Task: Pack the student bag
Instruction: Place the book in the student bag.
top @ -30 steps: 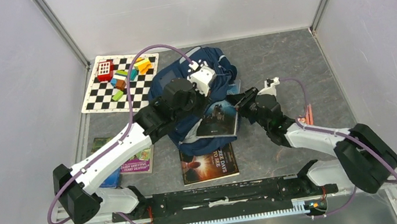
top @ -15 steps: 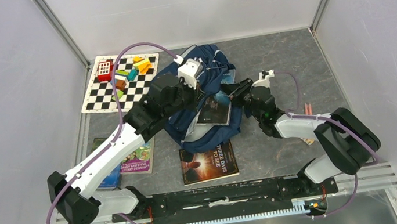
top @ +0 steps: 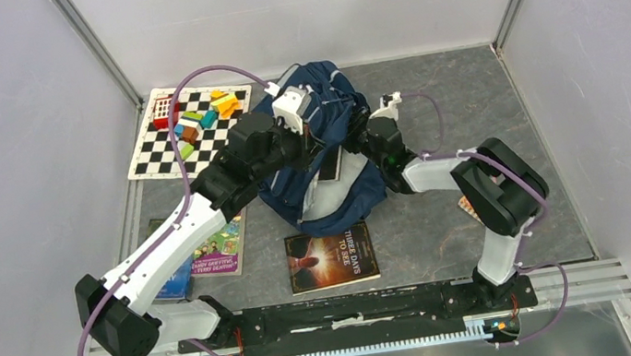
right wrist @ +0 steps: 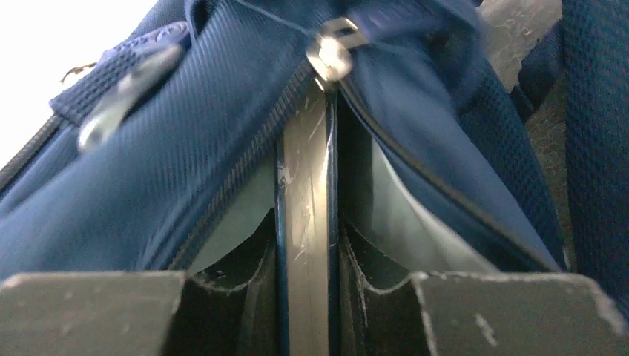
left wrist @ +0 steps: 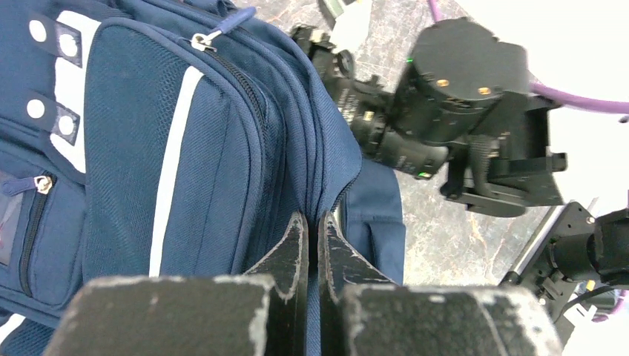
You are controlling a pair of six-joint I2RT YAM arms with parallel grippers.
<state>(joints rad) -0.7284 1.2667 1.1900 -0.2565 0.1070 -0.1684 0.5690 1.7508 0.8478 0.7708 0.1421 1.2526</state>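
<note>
Left fingers (left wrist: 298, 245) are pinched tight on the fabric at the zip edge of the student bag (top: 348, 201). Narrowly parted, the right fingers (right wrist: 245, 289) grip a thin book (right wrist: 306, 222) edge-on inside the bag's open mouth. The student bag lies on the table (top: 447, 215) just beside the chequered mat (top: 151, 159), on the right arm's side.

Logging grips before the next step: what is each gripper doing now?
Left gripper: closed on the edge of the student bag.
Right gripper: closed on a book.
</note>
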